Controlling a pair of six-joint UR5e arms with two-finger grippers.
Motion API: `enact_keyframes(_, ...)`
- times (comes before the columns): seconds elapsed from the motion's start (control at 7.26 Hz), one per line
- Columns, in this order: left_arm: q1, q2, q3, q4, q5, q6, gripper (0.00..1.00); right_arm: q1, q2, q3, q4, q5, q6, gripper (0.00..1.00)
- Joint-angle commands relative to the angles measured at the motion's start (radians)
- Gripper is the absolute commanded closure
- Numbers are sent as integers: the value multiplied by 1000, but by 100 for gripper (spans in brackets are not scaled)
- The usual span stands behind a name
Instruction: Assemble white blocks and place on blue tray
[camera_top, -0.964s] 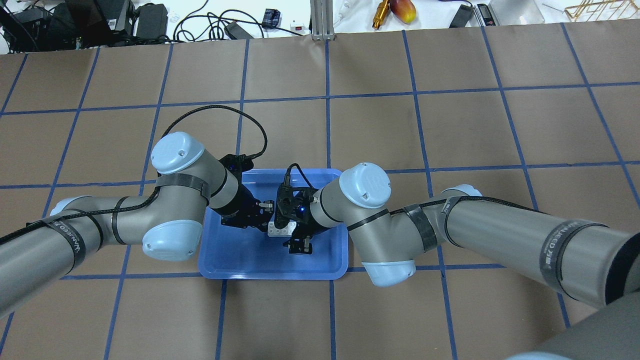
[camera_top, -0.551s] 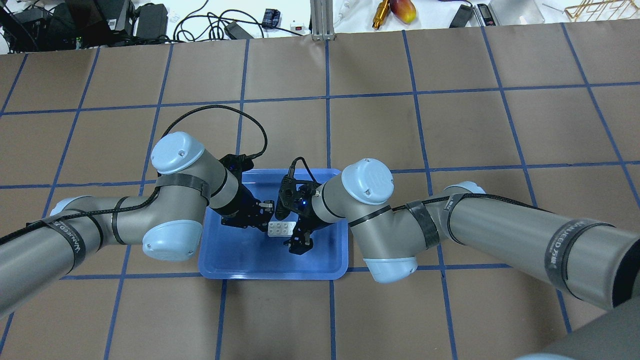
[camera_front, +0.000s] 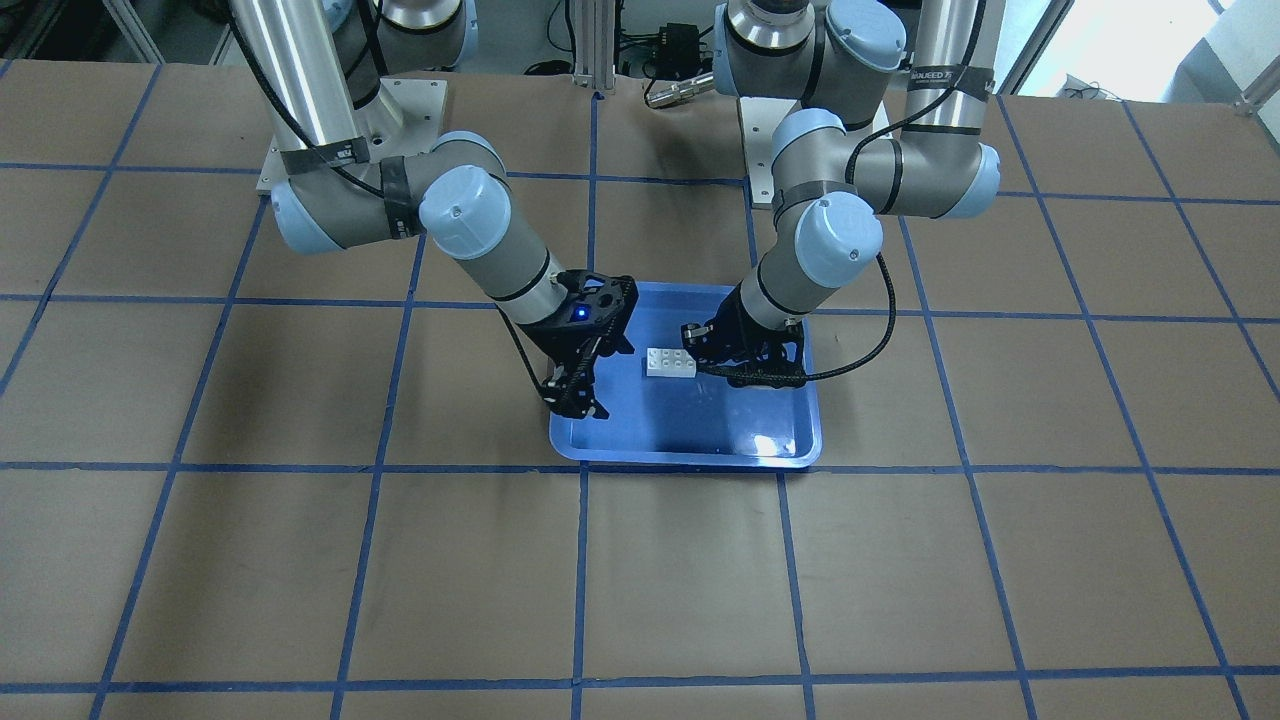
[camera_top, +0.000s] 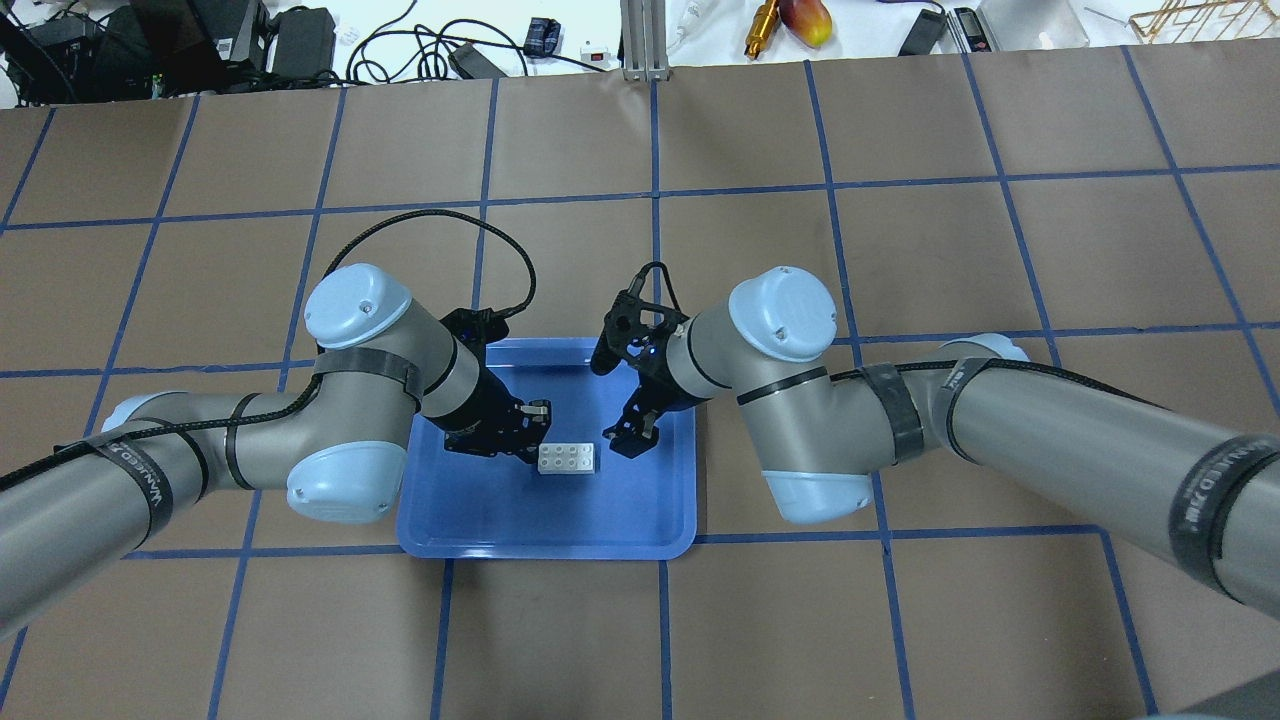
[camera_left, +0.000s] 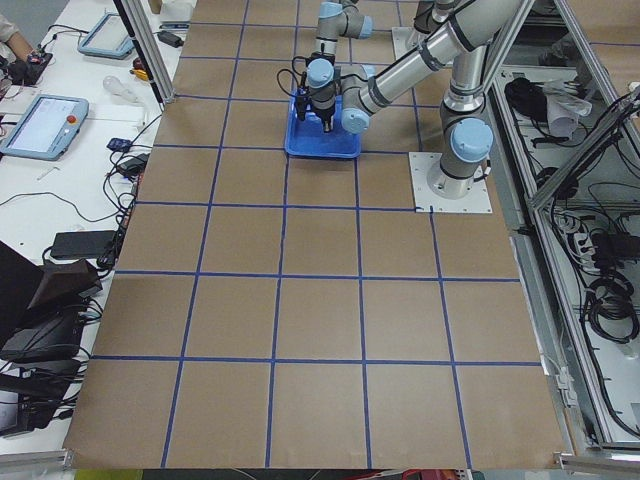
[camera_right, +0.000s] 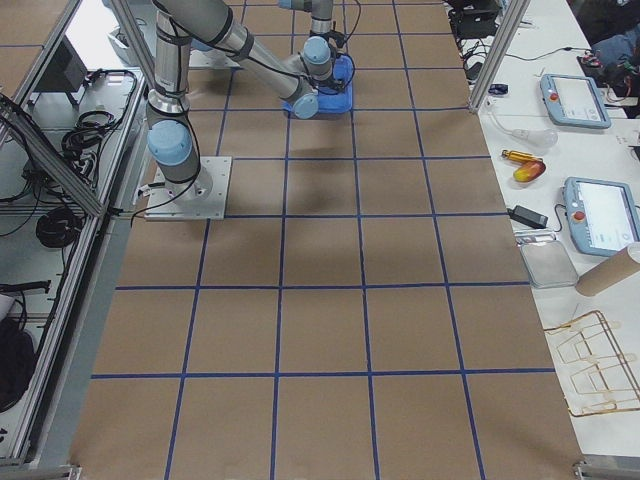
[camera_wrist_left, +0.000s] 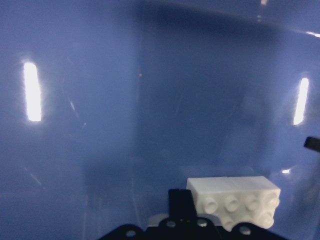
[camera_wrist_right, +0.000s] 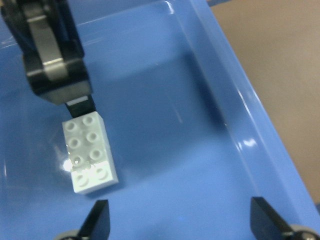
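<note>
The right gripper (camera_top: 630, 443) has its fingertips (camera_wrist_right: 100, 222) spread wide with nothing between them. The right wrist view shows the left gripper (camera_wrist_right: 80, 104) touching the short end of the white block (camera_wrist_right: 89, 152). The left wrist view shows that gripper's fingers drawn together at centre, gripping nothing. The block lies studs up on the floor of the blue tray (camera_top: 660, 520). A second ago the right gripper covered the block; now it stands clear, just beside the block's right end. In both side views the grippers are too small to read.
</note>
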Motion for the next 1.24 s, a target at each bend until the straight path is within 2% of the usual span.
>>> enact_keyframes(0.0, 0, 2, 1, 0, 2, 9, 98, -118, -97, -78, 279, -11, 59, 0)
enact_keyframes(0.28, 9, 32, 43, 0, 11, 13, 98, -202, -114, -234, 574, -32, 191, 0)
enact_keyframes(0.41, 15, 42, 100, -33, 14, 13, 97, -236, -119, -308, 714, -49, 280, 0)
enact_keyframes(0.69, 13, 59, 258, -231, 81, 30, 95, -299, -157, -455, 1016, -213, 368, 0)
enact_keyframes(0.83, 16, 59, 347, -333, 136, 97, 94, -322, -187, -506, 1119, -230, 409, 0)
enact_keyframes(0.96, 16, 60, 439, -450, 217, 180, 94, -339, -229, -511, 1126, -239, 490, 0)
enact_keyframes(1.1, 21, 63, 506, -516, 248, 244, 90, -350, -261, -506, 1132, -239, 526, 0)
